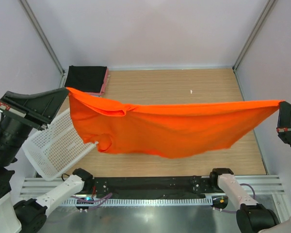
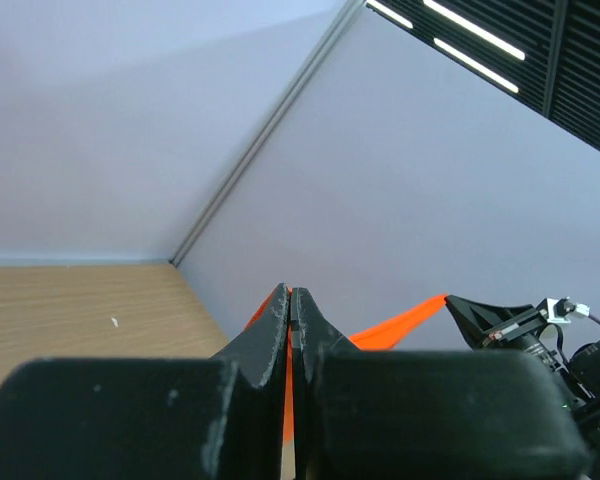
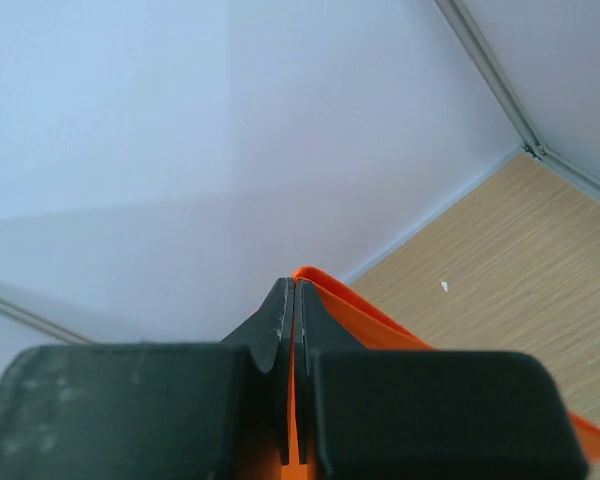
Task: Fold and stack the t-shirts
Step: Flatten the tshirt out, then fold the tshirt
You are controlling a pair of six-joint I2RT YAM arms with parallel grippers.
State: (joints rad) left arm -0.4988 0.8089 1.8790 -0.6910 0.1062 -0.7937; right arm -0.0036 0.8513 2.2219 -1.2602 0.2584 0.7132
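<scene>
Orange t-shirt (image 1: 174,128) aloft near basket (image 1: 53,145)

The orange-red t-shirt (image 1: 169,128) is glowing one plain, solid bright orange-red all over, with no print or stripes showing anywhere. At the counter's far left corner, the black t-shirt (image 1: 86,77) is looking flat black, and the pink t-shirt (image 1: 105,83) is peeking out as a thin pink strip along its right side. The basket (image 1: 56,145) at the left edge is showing up white with a grid of little holes. The counter (image 1: 194,82) is coming across as pale wood with fine straight grain, plus one tiny white speck (image 1: 190,91). The left fingers (image 2: 270,335) and right fingers (image 3: 272,320) are both reading matte black, with orange cloth showing between each pair.
</scene>
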